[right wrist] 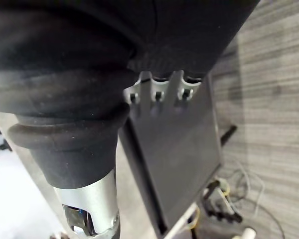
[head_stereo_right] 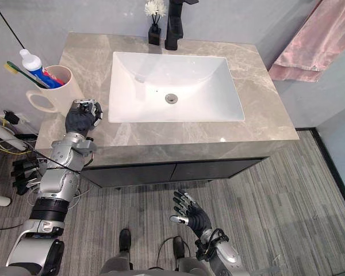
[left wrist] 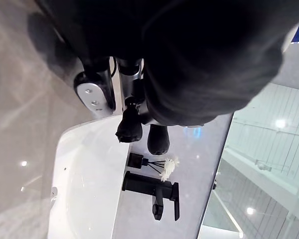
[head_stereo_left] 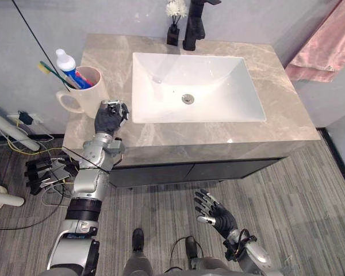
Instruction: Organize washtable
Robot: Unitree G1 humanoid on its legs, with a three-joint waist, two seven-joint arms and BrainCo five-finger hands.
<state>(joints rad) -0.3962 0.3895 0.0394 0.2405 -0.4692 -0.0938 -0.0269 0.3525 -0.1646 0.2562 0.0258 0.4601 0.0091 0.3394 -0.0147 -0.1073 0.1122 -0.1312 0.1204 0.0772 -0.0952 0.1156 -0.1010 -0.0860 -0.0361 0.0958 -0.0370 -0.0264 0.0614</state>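
Observation:
A beige mug (head_stereo_left: 87, 91) stands at the left end of the marble countertop (head_stereo_left: 276, 123). It holds a green toothbrush (head_stereo_left: 50, 72) and a white-capped toothpaste tube (head_stereo_left: 69, 64). My left hand (head_stereo_left: 110, 118) hovers over the counter just right of the mug, between it and the white basin (head_stereo_left: 192, 86). Its fingers (left wrist: 129, 128) are curled with nothing in them. My right hand (head_stereo_left: 215, 214) hangs low in front of the dark cabinet (right wrist: 179, 149), above the floor, with its fingers spread open and empty.
A black faucet (head_stereo_left: 195, 26) and a small black vase with a white flower (head_stereo_left: 173, 27) stand behind the basin. A pink towel (head_stereo_left: 328, 46) hangs at the right wall. Cables lie on the floor at the left.

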